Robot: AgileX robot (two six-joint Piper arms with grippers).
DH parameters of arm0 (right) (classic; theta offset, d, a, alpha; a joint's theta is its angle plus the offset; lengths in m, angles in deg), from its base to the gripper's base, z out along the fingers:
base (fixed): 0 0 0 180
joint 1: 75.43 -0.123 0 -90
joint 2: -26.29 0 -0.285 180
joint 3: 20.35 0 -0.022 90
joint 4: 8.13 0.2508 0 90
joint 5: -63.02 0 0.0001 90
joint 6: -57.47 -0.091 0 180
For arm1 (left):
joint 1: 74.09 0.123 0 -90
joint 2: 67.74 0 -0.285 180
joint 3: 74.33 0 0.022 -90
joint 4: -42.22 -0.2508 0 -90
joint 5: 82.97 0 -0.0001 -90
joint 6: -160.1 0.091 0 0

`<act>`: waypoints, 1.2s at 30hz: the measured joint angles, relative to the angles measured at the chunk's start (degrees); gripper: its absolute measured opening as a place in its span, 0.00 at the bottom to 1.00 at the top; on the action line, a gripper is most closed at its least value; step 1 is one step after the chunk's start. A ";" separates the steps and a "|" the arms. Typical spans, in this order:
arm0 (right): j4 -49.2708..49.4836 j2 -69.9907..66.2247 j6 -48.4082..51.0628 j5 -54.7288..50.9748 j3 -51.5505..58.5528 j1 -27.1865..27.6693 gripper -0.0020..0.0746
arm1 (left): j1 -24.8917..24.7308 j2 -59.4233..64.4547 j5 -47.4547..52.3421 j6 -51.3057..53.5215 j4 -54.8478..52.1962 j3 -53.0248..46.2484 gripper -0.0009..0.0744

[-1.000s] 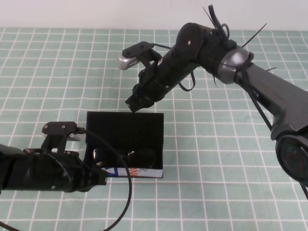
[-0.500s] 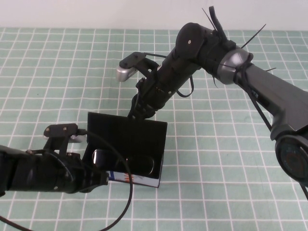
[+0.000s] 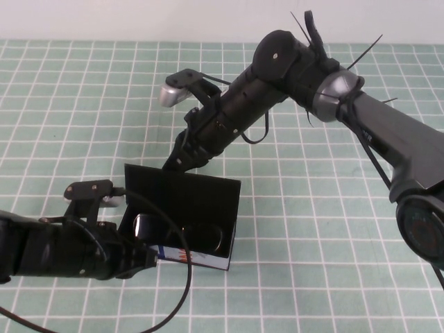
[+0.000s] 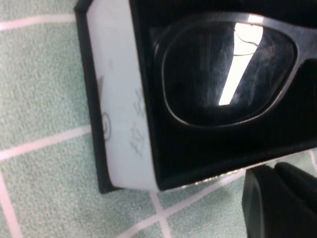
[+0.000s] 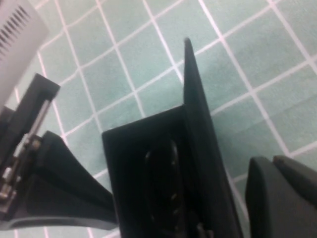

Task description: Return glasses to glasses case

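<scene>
From above, the glasses point(image 3: 182, 232) lie inside the open glasses case point(image 3: 201, 260), its lid point(image 3: 182, 193) raised. My right gripper point(image 3: 173, 164) sits at the lid's 12 o'clock edge; my left gripper point(image 3: 142, 258) is at the case's 8 o'clock corner. Both sets of jaws are shut. My left wrist camera shows a lens point(image 4: 225, 74) glinting beside the white wall point(image 4: 121, 99). The table point(image 3: 319, 229) is green, gridded white.
</scene>
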 joint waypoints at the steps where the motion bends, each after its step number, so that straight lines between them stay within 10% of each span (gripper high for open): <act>1: 0.25 0.00 0.00 0.00 0.00 0.00 0.01 | 0.00 0.10 0.00 0.14 0.00 0.00 0.01; 26: -3.32 1.98 0.98 1.08 7.67 -3.81 0.01 | -0.15 -1.38 2.95 6.24 -0.50 -0.04 0.01; 36: -5.74 17.74 1.03 -0.28 4.55 -2.28 0.01 | -0.25 -13.41 27.45 14.23 -10.26 13.01 0.01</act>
